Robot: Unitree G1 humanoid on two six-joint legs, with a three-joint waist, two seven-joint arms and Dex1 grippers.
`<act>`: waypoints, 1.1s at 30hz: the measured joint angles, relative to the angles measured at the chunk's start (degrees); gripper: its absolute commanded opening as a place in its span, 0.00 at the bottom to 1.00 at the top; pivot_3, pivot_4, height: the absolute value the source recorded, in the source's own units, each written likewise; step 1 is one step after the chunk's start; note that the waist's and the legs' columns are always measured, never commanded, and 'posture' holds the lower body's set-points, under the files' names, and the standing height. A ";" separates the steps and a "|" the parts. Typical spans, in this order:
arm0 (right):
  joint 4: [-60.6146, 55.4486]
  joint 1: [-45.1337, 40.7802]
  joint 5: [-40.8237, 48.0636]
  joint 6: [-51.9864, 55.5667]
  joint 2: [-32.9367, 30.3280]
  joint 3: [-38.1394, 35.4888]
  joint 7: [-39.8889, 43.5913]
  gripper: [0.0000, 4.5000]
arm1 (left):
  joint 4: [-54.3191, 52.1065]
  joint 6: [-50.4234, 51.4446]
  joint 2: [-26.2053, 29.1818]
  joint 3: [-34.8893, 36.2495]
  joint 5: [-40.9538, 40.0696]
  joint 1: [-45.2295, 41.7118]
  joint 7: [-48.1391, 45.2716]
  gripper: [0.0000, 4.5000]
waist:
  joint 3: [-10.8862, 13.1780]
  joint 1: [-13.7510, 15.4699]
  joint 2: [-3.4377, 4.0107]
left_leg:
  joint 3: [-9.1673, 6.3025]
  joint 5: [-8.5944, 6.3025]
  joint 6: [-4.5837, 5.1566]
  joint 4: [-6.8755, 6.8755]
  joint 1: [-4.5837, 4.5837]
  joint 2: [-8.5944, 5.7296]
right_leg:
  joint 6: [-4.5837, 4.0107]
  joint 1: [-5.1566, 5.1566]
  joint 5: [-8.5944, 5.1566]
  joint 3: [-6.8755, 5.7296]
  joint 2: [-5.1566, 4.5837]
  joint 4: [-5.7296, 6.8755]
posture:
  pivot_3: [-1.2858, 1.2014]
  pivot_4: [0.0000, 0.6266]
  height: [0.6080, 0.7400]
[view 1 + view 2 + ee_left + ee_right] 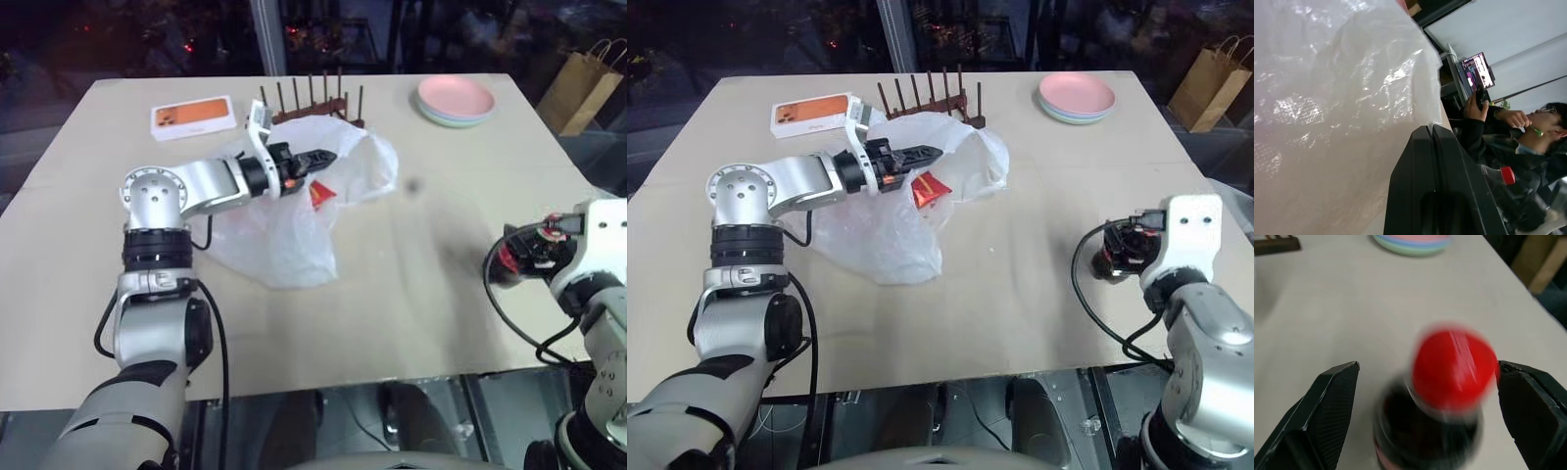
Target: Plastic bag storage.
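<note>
The plastic bag (284,211) lies on the surface (411,284) just before the dish rack (312,103). Left end effector (328,155) clenched over it; right end effector (1427,396) spread wide around a red-capped bottle (1449,382).

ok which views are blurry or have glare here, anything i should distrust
Right wrist view: the red-capped bottle between the open fingers is smeared by blur, the table behind it reads sharper. Left wrist view: bright sheen on the plastic bag washes out its creases; the person behind is soft. Eye views: the table is evenly lit, the room beyond it dark.
</note>
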 measured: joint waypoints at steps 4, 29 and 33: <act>0.77 3.77 0.89 -3.21 2.25 -0.39 -1.15 0.99 | -0.14 1.27 -0.80 1.31 1.36 0.02 -0.04 0.00 | -0.01 0.01 -0.01 | -0.03 0.00 0.00 0.01 0.02 0.00 | 0.01 0.02 -0.01 -0.02 0.01 0.02 | 0.52 0.24 1.00; 49.13 -21.48 20.46 -39.67 19.94 20.62 4.22 0.65 | -2.21 6.63 0.23 9.39 3.37 -3.01 1.02 0.00 | 0.06 -1.88 0.03 | -0.15 0.01 -0.02 0.01 -0.02 0.07 | -0.02 -0.03 0.02 -0.07 0.10 0.06 | 0.52 0.24 1.00; 64.98 -23.28 21.98 -45.93 19.84 20.15 4.00 0.65 | -2.90 7.21 1.50 13.26 1.21 -3.28 3.84 0.00 | 0.08 -0.95 0.02 | -0.11 0.00 -0.05 -0.02 -0.28 -0.09 | 0.00 -0.07 0.03 -0.11 -0.14 -0.26 | 0.52 0.24 1.00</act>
